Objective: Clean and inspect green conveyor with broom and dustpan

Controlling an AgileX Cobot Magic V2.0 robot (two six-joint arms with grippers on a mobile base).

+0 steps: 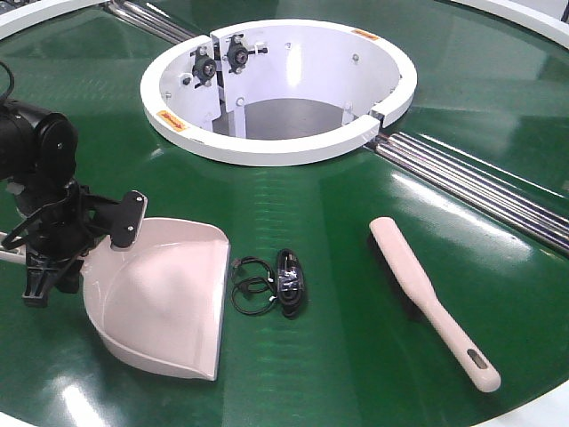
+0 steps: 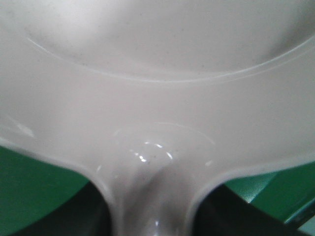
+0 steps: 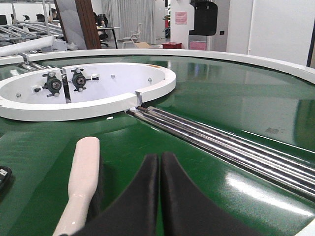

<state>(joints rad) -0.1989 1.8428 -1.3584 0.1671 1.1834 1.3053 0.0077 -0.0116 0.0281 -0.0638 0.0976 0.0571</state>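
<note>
Before me on the tabletop [image 1: 347, 365], the dustpan [image 1: 164, 298] lies left of the cable bundle [image 1: 284, 283], the broom [image 1: 431, 298] right, the hub [image 1: 267, 147] behind it.

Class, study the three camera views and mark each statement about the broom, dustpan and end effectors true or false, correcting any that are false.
1. The broom lies flat on the green conveyor, with no end effector holding it. True.
2. The right end effector has its fingers spread wide apart. False: its fingers are closed together with nothing between them.
3. The black cable bundle lies inside the dustpan. False: it lies on the belt, between the dustpan and the broom.
4. The left end effector is closed around the dustpan's handle. True.
</note>
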